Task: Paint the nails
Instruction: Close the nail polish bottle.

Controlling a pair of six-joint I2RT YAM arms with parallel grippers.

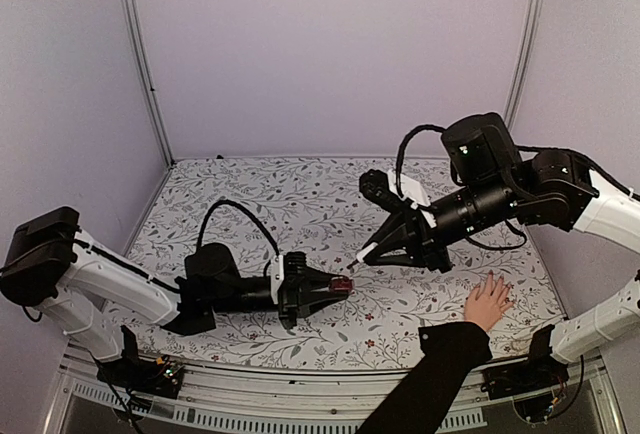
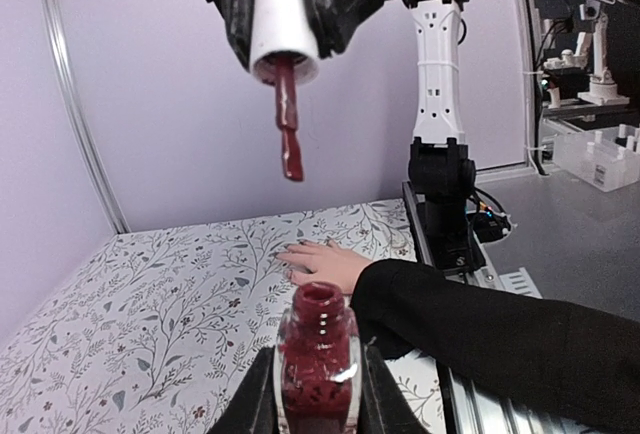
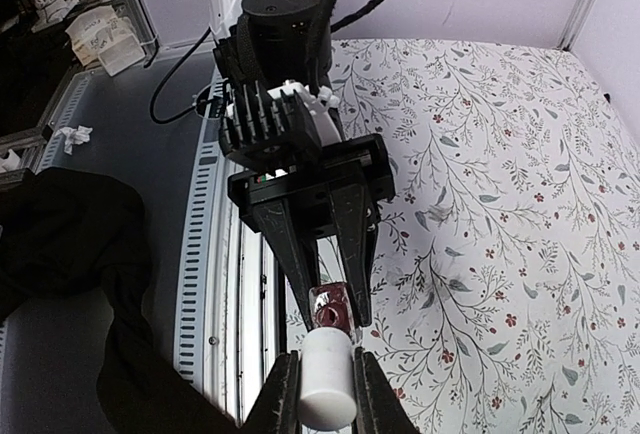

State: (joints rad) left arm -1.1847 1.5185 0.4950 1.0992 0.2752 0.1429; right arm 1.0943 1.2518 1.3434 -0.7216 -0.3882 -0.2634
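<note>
Near edge, right: a black sleeve (image 1: 430, 374) leads to a hand (image 1: 488, 302) lying flat on the floral surface (image 1: 300, 189), fingers spread. The nails (image 1: 497, 280) point away and are too small to resolve. Left tool (image 1: 338, 284): clamped on an uncapped dark-red bottle (image 2: 318, 354). Farther back, right tool (image 1: 373, 251): closed on the white cap (image 3: 328, 389), with its coated brush (image 2: 288, 124) above the bottle and apart from it.

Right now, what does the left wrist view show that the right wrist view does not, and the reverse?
Only the left wrist view shows the hand lying flat on the table, and the red brush hanging under the white cap. Only the right wrist view shows the left gripper from the front, closed on the bottle. Both show the white cap, the open bottle and the flowered table.
</note>
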